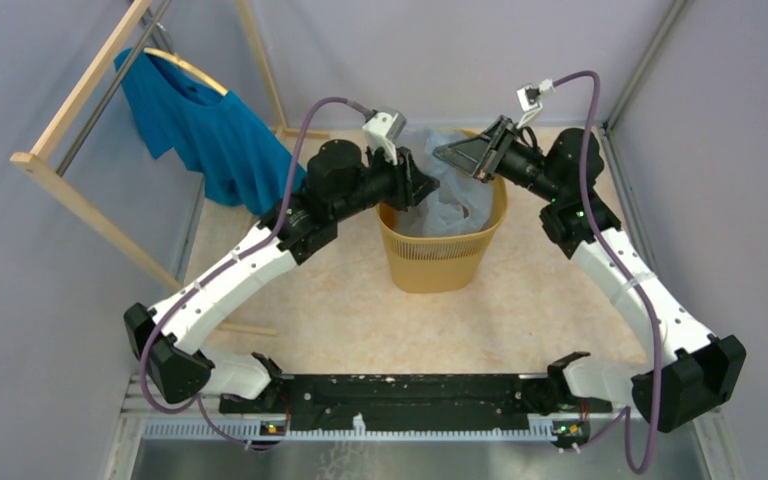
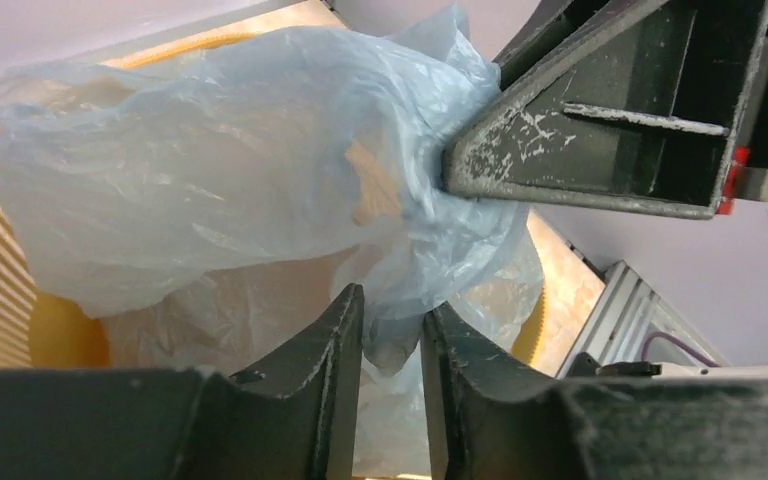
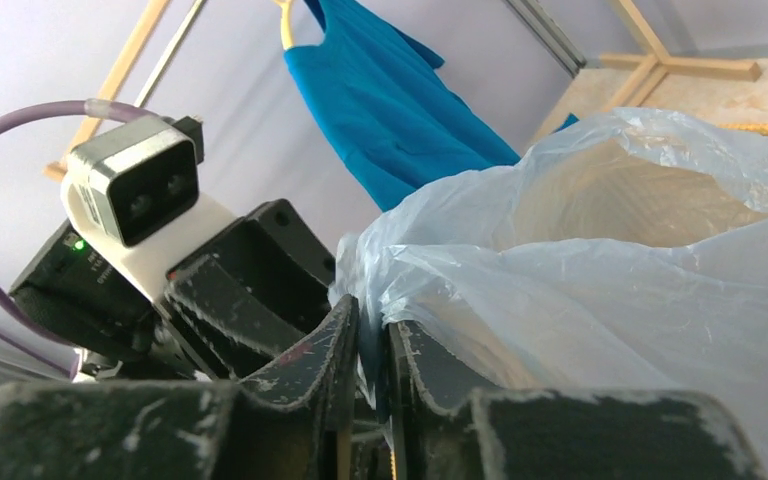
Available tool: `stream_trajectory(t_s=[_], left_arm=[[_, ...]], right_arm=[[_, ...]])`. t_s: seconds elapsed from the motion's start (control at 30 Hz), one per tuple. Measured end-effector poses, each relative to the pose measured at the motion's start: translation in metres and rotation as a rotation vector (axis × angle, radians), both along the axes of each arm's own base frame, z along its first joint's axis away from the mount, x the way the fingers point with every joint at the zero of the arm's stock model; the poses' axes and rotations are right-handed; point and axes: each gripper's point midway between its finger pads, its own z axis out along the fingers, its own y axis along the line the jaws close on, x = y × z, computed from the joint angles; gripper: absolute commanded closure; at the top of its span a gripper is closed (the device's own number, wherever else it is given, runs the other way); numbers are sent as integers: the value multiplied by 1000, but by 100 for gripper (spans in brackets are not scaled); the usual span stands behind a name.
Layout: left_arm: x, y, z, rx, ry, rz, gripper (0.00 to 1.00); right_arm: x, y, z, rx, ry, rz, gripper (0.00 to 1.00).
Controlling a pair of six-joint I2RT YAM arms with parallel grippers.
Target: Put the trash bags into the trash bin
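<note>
The trash bag (image 1: 450, 195) billows over the trash bin (image 1: 440, 262), at 12 o'clock from the bases. The right gripper (image 3: 372, 330), at 12 o'clock, pinches its film, jaws almost closed. The left gripper (image 2: 392, 320), at 12 o'clock, stands narrow round a fold, grip uncertain. Likely light, limp and slippery, so a bunched fold should hold best

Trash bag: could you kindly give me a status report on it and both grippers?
Fingers of left gripper pinching trash bag film. Same for right gripper. Bag billows above trash bin rim, partly inside. Nothing blocking.
</note>
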Motion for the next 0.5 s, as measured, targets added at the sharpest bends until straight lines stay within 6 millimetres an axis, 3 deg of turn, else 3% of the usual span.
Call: stream_trajectory(t_s=[0.17,0.3,0.4,0.5], left_arm=[[-2,25,-5,-81,30,21,96],[4,44,-11,-136,63,51,100],[4,46,-17,-160,97,39,100],[0,46,-25,-172,126,16,100]], right_arm=[[2,-1,-13,-52,-3,-6,64],[3,-3,-30,-141,-10,-14,44],[7,-12,-38,-261,-48,-59,38],[13,-26,-33,-381,-116,-129,36]])
